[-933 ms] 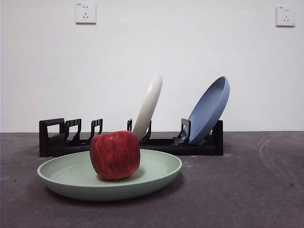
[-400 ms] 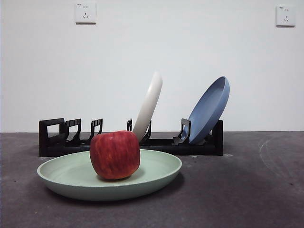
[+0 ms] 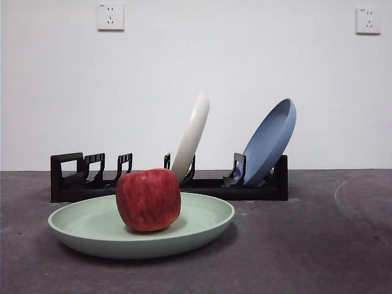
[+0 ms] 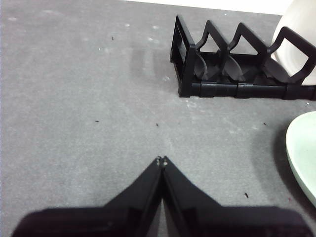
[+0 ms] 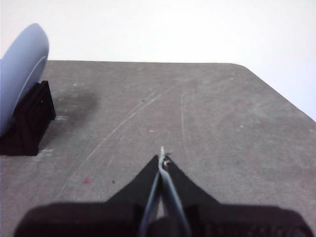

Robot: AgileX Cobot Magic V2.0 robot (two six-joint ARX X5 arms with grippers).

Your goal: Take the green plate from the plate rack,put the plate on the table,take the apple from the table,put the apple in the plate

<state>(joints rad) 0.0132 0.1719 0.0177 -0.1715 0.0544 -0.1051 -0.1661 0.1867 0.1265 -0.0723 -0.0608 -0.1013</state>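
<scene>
The green plate [image 3: 141, 228] lies flat on the table [image 3: 318, 245] in front of the plate rack [image 3: 168, 182]. The red apple [image 3: 148, 199] stands upright in the plate, near its middle. My left gripper [image 4: 161, 162] is shut and empty above bare table, apart from the rack's square loop end [image 4: 183, 59]; the plate's rim [image 4: 302, 153] shows at that view's edge. My right gripper [image 5: 162, 157] is shut and empty above bare table, apart from the rack's other end [image 5: 29, 121]. Neither gripper shows in the front view.
A cream-white plate [image 3: 191, 136] and a blue plate [image 3: 269, 142] lean in the rack's slots; the blue plate [image 5: 19, 74] also shows in the right wrist view. A white wall with two sockets stands behind. The table's far right corner [image 5: 242, 66] is rounded.
</scene>
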